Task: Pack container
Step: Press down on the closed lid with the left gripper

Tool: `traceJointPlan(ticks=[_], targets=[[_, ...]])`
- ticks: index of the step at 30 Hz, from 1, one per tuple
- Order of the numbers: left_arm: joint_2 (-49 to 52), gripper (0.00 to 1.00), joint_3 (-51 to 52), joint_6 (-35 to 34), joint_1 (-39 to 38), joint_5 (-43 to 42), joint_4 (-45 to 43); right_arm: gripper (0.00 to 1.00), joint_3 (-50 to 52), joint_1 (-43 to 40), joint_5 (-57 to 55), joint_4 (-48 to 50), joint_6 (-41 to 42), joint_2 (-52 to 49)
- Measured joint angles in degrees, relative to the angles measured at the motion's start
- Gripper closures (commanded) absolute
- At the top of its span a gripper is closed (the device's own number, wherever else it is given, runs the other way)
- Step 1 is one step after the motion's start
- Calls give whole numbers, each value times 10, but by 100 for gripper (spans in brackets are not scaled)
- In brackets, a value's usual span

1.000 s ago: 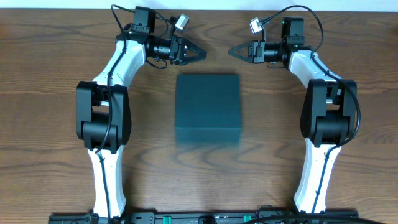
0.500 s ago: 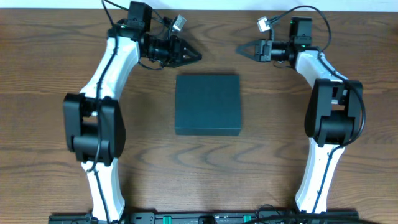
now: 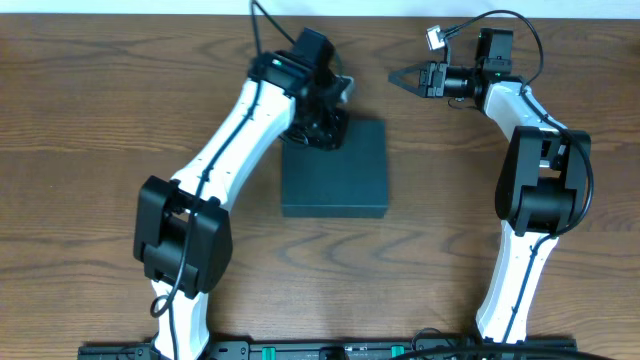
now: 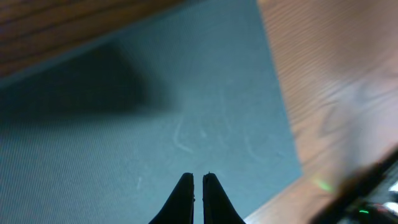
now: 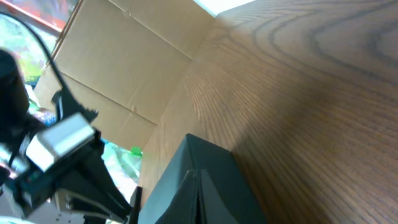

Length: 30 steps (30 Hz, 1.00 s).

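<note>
The container lies closed in the middle of the table, so bring your left gripper, its fingers pressed together and empty above the back-left corner, gently down onto the lid to press it shut, while the right gripper, also closed and empty, hovers beyond it.

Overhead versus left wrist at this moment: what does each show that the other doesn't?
Only overhead: the whole container, both arms, and the right gripper, shut and off to the box's far right. Only left wrist: faint scuff marks on the lid, and the tips of the left gripper pressed together close over it. Both: the left gripper above the dark teal container on the wood table.
</note>
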State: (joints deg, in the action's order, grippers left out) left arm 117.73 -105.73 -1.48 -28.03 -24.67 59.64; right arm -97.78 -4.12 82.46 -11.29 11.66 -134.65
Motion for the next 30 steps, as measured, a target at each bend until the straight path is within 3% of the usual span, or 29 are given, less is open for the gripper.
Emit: traceJointPlan(ticks=[8,18,30], targets=[[0,94,8,0,-10,70,12,99,0,0,-1,-1,1,0],[0,94,74,0,-10,90,-4,99,0,0,-2,-2,1,0],[0,94,75,-1,-10,101,-12,99,0,0,-5,-2,1,0]])
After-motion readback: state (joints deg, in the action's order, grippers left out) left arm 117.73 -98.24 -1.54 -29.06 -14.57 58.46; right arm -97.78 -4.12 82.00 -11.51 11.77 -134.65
